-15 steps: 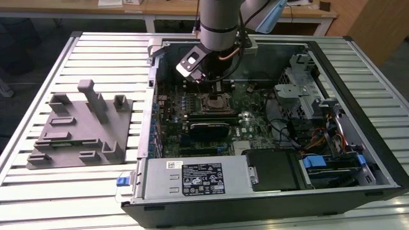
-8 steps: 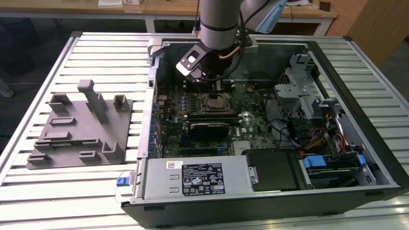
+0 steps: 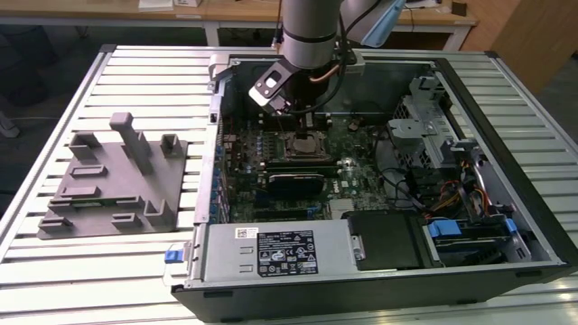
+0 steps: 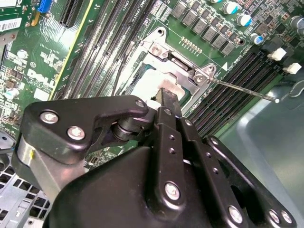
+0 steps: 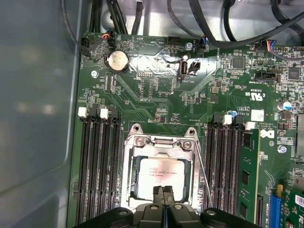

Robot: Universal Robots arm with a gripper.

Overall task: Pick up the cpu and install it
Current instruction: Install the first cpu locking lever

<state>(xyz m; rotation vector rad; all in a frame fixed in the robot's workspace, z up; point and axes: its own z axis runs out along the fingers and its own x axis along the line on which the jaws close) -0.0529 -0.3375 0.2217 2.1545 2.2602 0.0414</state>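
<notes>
First wrist view: gripper (image 5: 164, 189) clenched, both fingertips pressed together with no gap and nothing between them. Just under and ahead of the tips, the cpu (image 5: 160, 177), lying flat and square inside the socket frame (image 5: 161, 141), silver top up. Touching the chip or hovering just above it: cannot tell. Flanking the gripper on both sides, rows of black memory slots (image 5: 99, 166); close beside the socket, a thin wire lever (image 5: 203, 178). Farther ahead of the tips, a coin battery (image 5: 116, 61) on the green motherboard (image 5: 156, 95). Second wrist view: closed gripper (image 4: 167, 95) over the pale edge of the cpu (image 4: 149, 83). Exterior view: gripper (image 3: 304, 128) down inside the open computer case (image 3: 505, 169), grey tray (image 3: 113, 179) well apart from it, outside the case.
</notes>
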